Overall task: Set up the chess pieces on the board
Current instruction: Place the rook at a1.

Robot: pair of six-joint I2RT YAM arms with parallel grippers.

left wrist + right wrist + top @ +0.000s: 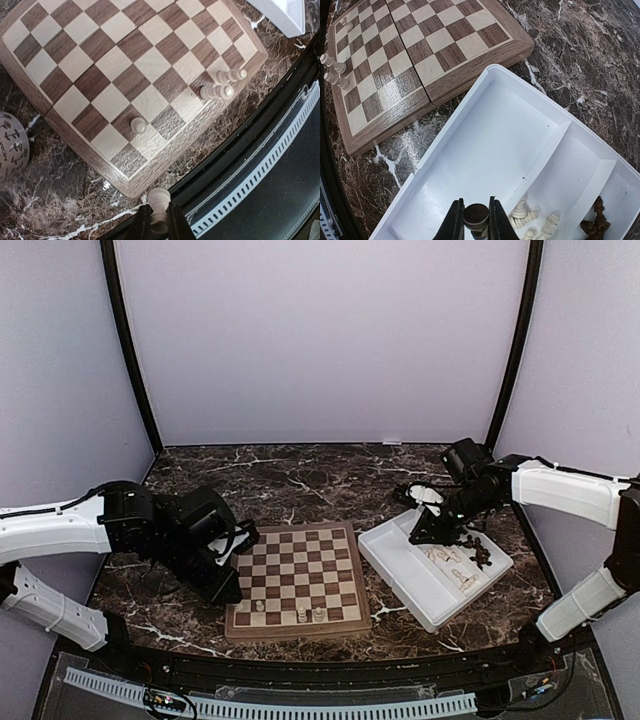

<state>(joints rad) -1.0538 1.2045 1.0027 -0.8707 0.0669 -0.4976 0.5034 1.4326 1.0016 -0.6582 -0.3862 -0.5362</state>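
- The left gripper (159,226) is pinching a pale chess piece (159,200) low on its stem, with the jaws drawn in almost together around it and the rounded top sticking out past the fingertips
- In the left wrist view that piece is hanging over the dark marble table (60,210), just off the near corner of the board (100,75)
- The board is lying flat in the middle of the table between the two arms, its checked face up
- Three more pale figures are standing on the board near its front edge: a small pawn (138,124) on its own, and two taller pieces (217,91) side by side further along
- The right gripper (476,227) is clamping a dark chess piece (476,215), with the jaws nearly closed on it
- That dark piece is being held above the large compartment of the white tray (485,140)
- The tray is sitting on the table just to the right of the board, close to its corner but apart from it
- Its middle compartment is holding loose pale pieces (530,220) lying on their sides, and the narrow far compartment is holding a few dark pieces (595,227)
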